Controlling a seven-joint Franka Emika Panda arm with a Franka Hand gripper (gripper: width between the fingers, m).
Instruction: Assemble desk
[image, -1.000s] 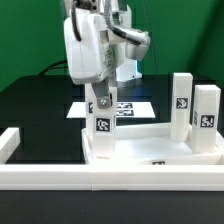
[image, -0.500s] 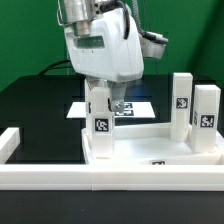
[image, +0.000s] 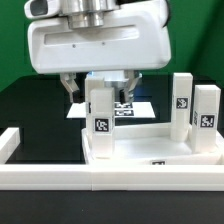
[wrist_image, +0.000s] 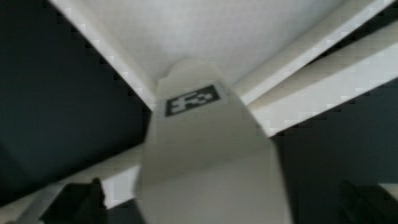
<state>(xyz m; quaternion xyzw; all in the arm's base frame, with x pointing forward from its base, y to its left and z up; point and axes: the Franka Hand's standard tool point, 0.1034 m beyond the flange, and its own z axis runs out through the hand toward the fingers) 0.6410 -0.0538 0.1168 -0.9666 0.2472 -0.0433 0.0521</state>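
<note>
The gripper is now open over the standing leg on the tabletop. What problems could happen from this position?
1. The gripper is open with its fingers on both sides of the leg. A sideways move could push the leg over.
2. How firmly the leg sits in the tabletop corner cannot be seen; it may be loose.
3. Two more legs stand close by; a wide swing could hit them.
</note>
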